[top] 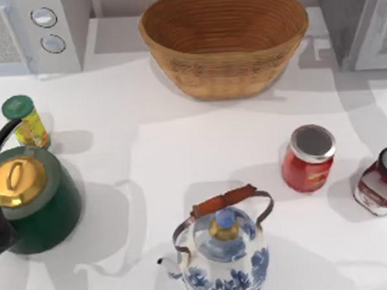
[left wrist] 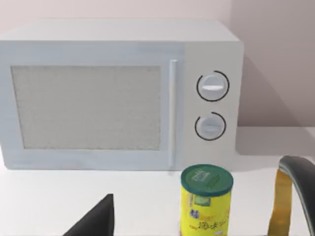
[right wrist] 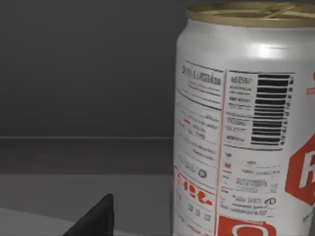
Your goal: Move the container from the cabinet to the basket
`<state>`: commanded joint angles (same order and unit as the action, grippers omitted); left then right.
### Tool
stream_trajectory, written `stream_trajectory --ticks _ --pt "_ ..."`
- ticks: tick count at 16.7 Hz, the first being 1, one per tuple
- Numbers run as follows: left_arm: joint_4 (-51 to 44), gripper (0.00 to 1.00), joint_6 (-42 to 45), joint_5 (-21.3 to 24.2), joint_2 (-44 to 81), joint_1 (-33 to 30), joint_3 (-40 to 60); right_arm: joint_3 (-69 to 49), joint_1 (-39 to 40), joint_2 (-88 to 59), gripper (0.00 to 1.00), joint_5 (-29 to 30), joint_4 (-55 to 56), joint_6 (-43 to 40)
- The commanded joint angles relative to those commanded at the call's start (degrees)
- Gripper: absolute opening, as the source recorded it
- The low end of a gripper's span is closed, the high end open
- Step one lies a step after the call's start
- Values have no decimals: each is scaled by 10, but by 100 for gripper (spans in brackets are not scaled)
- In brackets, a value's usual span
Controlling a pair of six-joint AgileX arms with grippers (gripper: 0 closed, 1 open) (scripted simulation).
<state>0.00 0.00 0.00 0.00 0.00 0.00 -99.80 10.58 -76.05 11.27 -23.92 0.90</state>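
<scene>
Container [right wrist: 246,123] stands upright and very near the right wrist camera, against a dark grey back wall and on a grey floor that looks like the cabinet's inside; whitish-silver body, red markings, barcode, dull gold rim on top. A dark finger [right wrist: 96,219] of the right end effector shows at the lower edge of that view, apart from the can; whether this end effector is open or closed I cannot tell. From above, the cabinet [top: 359,26] sits at the far right corner of the desk [top: 149,160], grey body with a pale framed door, only partly in frame. Basket [top: 224,39] at far centre, tan wicker, ribbed inside, nothing in it. White microwave [left wrist: 118,93] with two round knobs at the far left corner. Yellow can with green cap [top: 25,121] stands at the left side of the desk, just behind a green kettle with a brass lid [top: 33,199]. Left wrist view looks across that yellow can toward the microwave front; a dark finger [left wrist: 96,219] of the left end effector at the lower edge, the kettle's handle showing beside the can; open or closed, cannot tell here either. Blue-and-white teapot [top: 222,254] at near centre, wooden grip on its handle. Red jar with silver lid [top: 308,157] right of centre; a second red jar [top: 380,182] near the right edge, well apart from the basket.
</scene>
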Motion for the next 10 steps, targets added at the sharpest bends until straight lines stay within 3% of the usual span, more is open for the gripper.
stream_trajectory --ticks 10 --pt "0 100 0 0 0 0 0 8 -8 -4 100 0 16 0"
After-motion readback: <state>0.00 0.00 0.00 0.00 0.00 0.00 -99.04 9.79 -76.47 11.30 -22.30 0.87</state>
